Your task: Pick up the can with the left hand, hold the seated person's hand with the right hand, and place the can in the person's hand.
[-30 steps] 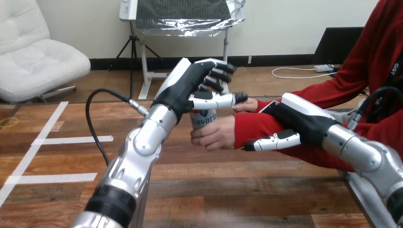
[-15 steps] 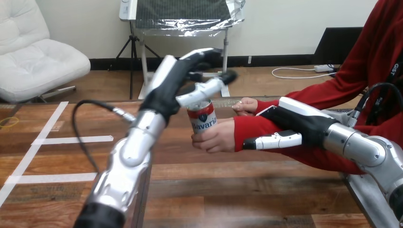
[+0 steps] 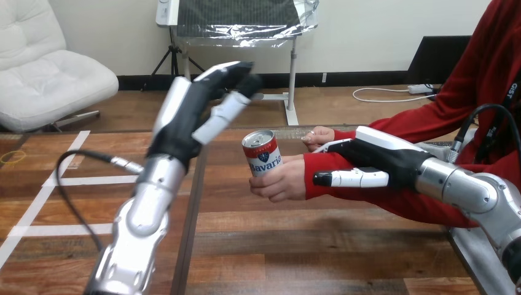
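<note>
The can [image 3: 262, 153] stands upright in the person's hand [image 3: 284, 182], whose fingers wrap its lower half. It is held above the wooden table [image 3: 295, 246], towards the table's right edge and nearer its far edge than its near one.

The robot's left hand [image 3: 183, 120] is raised to the left of the can and well apart from it. Its fingers [image 3: 222, 112] are straight and loosely spread and hold nothing. The right hand [image 3: 384, 158] lies over the person's red-sleeved wrist [image 3: 316, 165]. Its thumb [image 3: 351, 179] runs along the near side and its fingers reach over the far side, but the wrist is not clasped between them.

By this layout the delivery itself looks done, and what remains is a clean retreat. The left arm would do best to draw back towards the table's left edge with its fingers kept straight. It should stay high enough that neither hand nor forearm swings across the can's top.

The right hand should withdraw only once the person clearly bears the can alone. It should keep thumb and fingers spread and lift up and back along the forearm, rather than drag sideways on the sleeve. A tug there could tip the can, whose top looks unopened, though that is hard to tell.
</note>
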Controlling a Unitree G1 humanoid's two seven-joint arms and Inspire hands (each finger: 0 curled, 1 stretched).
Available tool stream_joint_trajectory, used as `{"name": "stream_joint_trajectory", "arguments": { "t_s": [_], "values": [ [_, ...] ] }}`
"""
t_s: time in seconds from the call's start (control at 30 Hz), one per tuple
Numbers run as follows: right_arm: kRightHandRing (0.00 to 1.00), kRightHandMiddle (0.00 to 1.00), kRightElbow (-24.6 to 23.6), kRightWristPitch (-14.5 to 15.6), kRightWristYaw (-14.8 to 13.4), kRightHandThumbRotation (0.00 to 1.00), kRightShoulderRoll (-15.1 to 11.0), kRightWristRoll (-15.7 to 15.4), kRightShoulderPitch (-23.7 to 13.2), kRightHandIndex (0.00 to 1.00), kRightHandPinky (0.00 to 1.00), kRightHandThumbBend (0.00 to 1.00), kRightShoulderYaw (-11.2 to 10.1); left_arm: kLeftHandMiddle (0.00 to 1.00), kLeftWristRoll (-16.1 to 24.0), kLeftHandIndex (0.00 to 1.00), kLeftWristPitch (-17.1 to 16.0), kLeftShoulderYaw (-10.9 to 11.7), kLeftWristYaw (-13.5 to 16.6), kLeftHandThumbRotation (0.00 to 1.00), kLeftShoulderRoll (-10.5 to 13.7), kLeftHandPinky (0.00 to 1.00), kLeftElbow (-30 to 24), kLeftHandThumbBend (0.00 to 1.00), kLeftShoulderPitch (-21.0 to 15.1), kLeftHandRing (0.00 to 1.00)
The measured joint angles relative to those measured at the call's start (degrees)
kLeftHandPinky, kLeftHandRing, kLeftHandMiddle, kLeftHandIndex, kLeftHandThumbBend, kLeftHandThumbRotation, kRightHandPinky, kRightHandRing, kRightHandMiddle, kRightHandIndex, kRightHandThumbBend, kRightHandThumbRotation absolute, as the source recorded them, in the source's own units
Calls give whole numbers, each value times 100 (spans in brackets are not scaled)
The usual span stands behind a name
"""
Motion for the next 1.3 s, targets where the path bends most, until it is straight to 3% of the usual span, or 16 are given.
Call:
{"name": "stream_joint_trajectory", "arguments": {
  "t_s": [0.33,0.73,1.0,1.3],
  "values": [
    [86,89,-240,13,254,100,2,101,34,94,74,100,0,81,-154,75,-4,191,22,100,24,85,-448,69,376,84],
    [86,90,-620,44,209,100,0,93,229,93,72,100,0,79,-202,74,-60,324,17,100,44,84,-864,71,743,81],
    [85,89,-947,232,-114,100,13,103,498,90,72,98,-38,77,-264,72,-295,364,17,100,43,84,-1117,67,1126,79],
    [87,90,-1383,480,-619,100,193,378,982,90,74,85,-344,76,-432,70,-688,457,19,100,32,79,-1288,62,1590,77]
  ]
}}
